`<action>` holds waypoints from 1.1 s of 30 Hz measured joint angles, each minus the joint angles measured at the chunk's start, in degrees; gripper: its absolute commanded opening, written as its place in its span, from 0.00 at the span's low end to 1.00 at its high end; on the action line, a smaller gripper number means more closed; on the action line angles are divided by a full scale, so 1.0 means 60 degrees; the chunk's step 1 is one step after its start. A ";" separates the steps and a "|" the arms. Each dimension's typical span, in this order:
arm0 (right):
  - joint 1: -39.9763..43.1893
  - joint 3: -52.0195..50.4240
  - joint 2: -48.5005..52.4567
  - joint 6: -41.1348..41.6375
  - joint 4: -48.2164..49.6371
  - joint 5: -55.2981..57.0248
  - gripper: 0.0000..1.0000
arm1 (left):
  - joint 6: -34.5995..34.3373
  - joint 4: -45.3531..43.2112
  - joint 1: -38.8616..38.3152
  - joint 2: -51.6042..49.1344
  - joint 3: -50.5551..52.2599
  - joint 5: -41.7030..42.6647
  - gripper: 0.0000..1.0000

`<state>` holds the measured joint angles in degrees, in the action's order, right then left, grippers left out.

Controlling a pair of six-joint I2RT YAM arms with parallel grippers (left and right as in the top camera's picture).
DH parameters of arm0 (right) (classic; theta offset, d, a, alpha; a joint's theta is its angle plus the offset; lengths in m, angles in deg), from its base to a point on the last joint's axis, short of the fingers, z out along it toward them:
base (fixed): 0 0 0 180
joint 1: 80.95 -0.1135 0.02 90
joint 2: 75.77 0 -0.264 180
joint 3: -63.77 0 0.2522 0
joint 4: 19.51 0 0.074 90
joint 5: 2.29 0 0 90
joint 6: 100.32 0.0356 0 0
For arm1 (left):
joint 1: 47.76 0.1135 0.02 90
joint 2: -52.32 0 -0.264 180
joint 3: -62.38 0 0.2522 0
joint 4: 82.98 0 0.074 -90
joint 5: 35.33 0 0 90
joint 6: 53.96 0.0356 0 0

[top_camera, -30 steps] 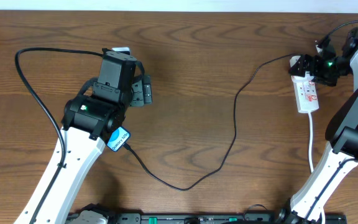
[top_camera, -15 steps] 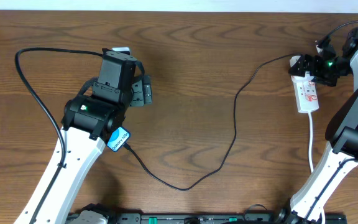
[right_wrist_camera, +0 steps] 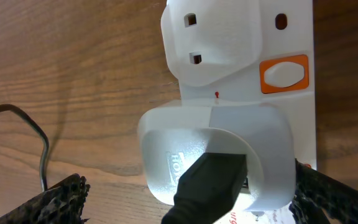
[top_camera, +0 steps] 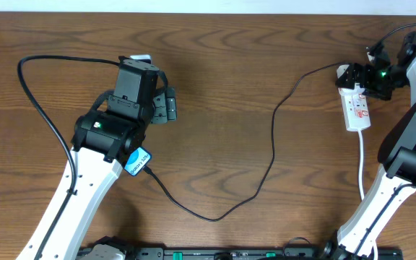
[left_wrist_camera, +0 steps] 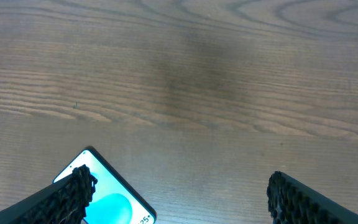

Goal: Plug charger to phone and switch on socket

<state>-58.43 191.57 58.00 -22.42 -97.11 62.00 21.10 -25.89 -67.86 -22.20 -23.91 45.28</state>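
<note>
Phone (left_wrist_camera: 104, 196) lies under the left arm, the left gripper (left_wrist_camera: 179, 190) open and empty, while the right gripper (right_wrist_camera: 194, 196), jaws equally wide, straddles the adapter (right_wrist_camera: 216, 134) on the socket (right_wrist_camera: 291, 37), so a careless drop could knock the adapter and miss the orange switch (right_wrist_camera: 284, 73).

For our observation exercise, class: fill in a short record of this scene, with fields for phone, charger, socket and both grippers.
phone: flat on the table, blue screen up
charger: runs from the phone's edge to a white adapter in the socket; join at the phone too small to tell
socket: far right, orange switch, on or off unclear
left gripper: open, over the phone
right gripper: open, astride the adapter
</note>
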 measured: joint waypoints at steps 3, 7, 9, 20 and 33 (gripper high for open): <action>-0.0007 0.0080 0.0000 0.0222 -0.0025 0.0280 0.99 | 0.0000 0.0000 0.0000 0.0000 0.0000 0.0004 0.91; -0.0007 0.0109 0.0000 0.0433 -0.0168 0.0612 0.99 | 0.0000 0.0000 0.0000 0.0000 0.0000 0.0004 0.91; -0.0007 0.0109 0.0000 0.0474 -0.0211 0.0688 0.99 | 0.0000 0.0000 0.0000 0.0000 0.0000 0.0004 0.91; -0.0040 0.0109 0.0000 0.0415 -0.0273 0.0568 0.99 | 0.0000 0.0000 0.0000 0.0000 0.0000 0.0004 0.91; -0.0164 0.0109 0.0000 0.0357 -0.0291 0.0393 0.99 | 0.0000 0.0000 0.0000 0.0000 0.0000 0.0004 0.91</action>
<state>-59.41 192.23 58.00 -20.28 -98.86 64.36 21.10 -25.89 -67.86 -22.20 -23.91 45.30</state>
